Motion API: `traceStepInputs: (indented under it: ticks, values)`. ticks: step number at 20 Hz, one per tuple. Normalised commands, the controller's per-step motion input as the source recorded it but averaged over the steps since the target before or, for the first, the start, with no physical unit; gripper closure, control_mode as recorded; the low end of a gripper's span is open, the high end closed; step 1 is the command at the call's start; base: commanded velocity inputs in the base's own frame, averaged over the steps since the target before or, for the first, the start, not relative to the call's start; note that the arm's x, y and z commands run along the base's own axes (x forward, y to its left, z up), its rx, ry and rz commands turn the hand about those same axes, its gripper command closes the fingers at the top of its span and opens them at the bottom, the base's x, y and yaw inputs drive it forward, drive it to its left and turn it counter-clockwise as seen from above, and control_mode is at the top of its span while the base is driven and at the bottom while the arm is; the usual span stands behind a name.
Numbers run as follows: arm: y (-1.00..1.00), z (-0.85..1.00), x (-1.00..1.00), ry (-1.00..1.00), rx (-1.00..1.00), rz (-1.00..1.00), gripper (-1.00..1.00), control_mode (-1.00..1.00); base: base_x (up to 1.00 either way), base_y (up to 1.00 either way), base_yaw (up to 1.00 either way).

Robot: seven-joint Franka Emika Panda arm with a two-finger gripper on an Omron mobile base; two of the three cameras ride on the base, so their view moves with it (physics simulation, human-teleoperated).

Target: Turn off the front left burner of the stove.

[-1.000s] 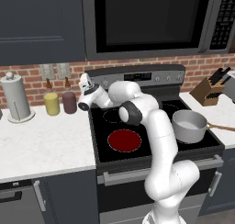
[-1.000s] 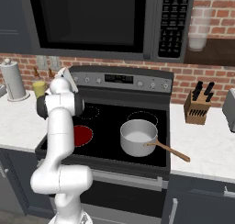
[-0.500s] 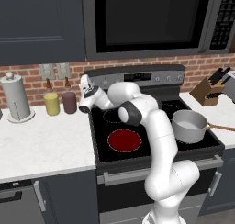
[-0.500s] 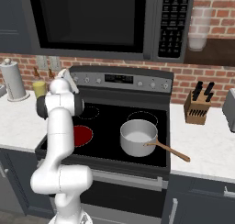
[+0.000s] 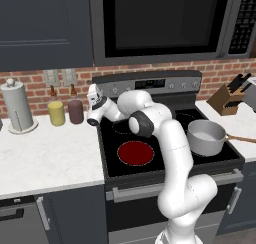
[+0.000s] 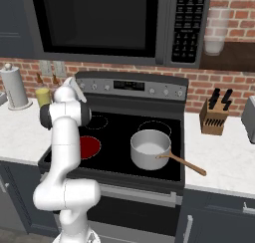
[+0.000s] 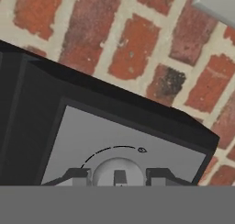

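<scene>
Red light is seen on the front left burner [image 5: 135, 153] in the left base view, so the burner is judged to be still on. The burner lies in the near left part of the stove [image 5: 170, 138], just in front of the arm's elbow. The hand [image 5: 95, 104] is held up at the left end of the stove's back panel [image 5: 150, 83]. Next to the two pictures taken a moment before, almost nothing has changed: the hand was already at that corner and has only been nudged a little closer. So the knob is judged not to be turned yet. From this side it cannot be told how the hand is set. Two bottles [image 5: 66, 110] and a paper towel roll [image 5: 17, 108] stand on the counter [image 5: 45, 158] to the left of the stove. A steel pot [image 5: 206, 137] sits on the right side of the stove.

Seen from the right base view, the burner [image 6: 89, 146] is half hidden behind the arm, and its red glow is still shown. The hand [image 6: 72, 85] is seen against the left end of the back panel, and the row of knobs along the panel is shown better.

Up close in the hand view, a round grey knob [image 7: 119, 175] is seen between the two fingertips [image 7: 75, 176]. The fingertips are set just beside it on each side, in a narrow hold, but it cannot be told whether the knob is gripped. Brick wall [image 7: 137, 48] is seen behind the panel.
</scene>
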Motion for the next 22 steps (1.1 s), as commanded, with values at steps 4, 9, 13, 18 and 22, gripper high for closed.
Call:
traceStepInputs:
  ticks: [4, 9, 13, 18, 22]
  values:
    - [-0.06, 0.0, 0.0, 0.0, 0.01, 0.0, 1.0, -1.0, 0.0, 0.0, 0.0]
    - [-0.04, -0.01, 0.0, 0.0, 0.04, 0.0, 1.0, -1.0, 0.0, 0.0, 0.0]
    - [0.0, -0.14, 0.0, 0.0, 0.14, 0.0, 1.0, -1.0, 0.0, 0.0, 0.0]
    - [0.0, -0.13, 0.0, 0.0, 0.18, 0.0, 1.0, -1.0, 0.0, 0.0, 0.0]
    - [-0.04, -0.12, 0.0, 0.0, 0.22, 0.0, 1.0, -1.0, 0.0, 0.0, 0.0]
